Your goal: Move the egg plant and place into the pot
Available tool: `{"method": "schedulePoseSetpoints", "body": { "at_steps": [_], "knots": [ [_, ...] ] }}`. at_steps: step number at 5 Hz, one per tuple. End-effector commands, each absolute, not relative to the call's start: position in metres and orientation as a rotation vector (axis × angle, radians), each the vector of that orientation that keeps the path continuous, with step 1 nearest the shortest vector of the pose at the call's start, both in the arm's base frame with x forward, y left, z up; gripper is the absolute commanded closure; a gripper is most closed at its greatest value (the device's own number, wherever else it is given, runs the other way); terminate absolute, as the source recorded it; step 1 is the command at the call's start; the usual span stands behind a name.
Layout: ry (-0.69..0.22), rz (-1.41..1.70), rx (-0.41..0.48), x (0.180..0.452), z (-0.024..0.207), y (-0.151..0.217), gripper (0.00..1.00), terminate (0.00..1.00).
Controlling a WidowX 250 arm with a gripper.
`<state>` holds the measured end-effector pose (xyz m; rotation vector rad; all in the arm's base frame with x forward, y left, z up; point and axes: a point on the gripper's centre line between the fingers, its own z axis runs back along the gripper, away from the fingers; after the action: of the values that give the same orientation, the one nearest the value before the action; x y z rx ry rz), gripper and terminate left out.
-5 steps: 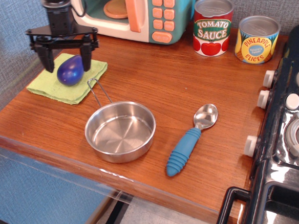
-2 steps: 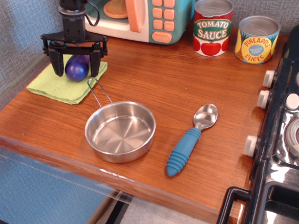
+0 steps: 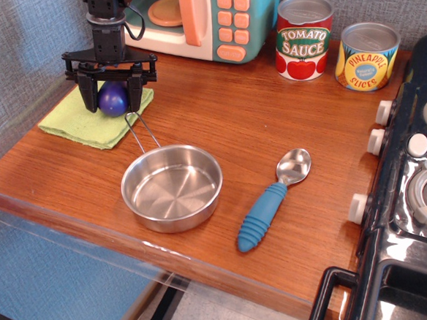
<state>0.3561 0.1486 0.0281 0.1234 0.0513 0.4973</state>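
The egg plant, a small glossy purple-blue egg shape, rests on a green cloth at the back left of the counter. My black gripper hangs straight down over it. The fingers stand on either side of the egg plant and touch it on each side, as the gripper closes around it. The pot, a shallow shiny steel pan, sits empty in front and to the right of the cloth. Its wire loop handle points back toward the egg plant.
A blue-handled spoon lies right of the pan. A toy microwave stands behind the gripper. Tomato sauce and pineapple cans stand at the back right. A toy stove borders the right side.
The gripper has moved right and down over the egg plant, and its fingers have narrowed around it. The egg plant has shifted slightly right and back on the cloth.
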Motion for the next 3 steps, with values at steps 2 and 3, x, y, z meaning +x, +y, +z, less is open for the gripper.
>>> {"method": "schedulePoseSetpoints", "body": {
  "at_steps": [2,3],
  "knots": [
    [-0.282,0.283,0.024,0.337,0.133,0.072,1.0,0.0],
    [-0.21,0.168,0.022,0.303,0.111,0.036,1.0,0.0]
  ]
}}
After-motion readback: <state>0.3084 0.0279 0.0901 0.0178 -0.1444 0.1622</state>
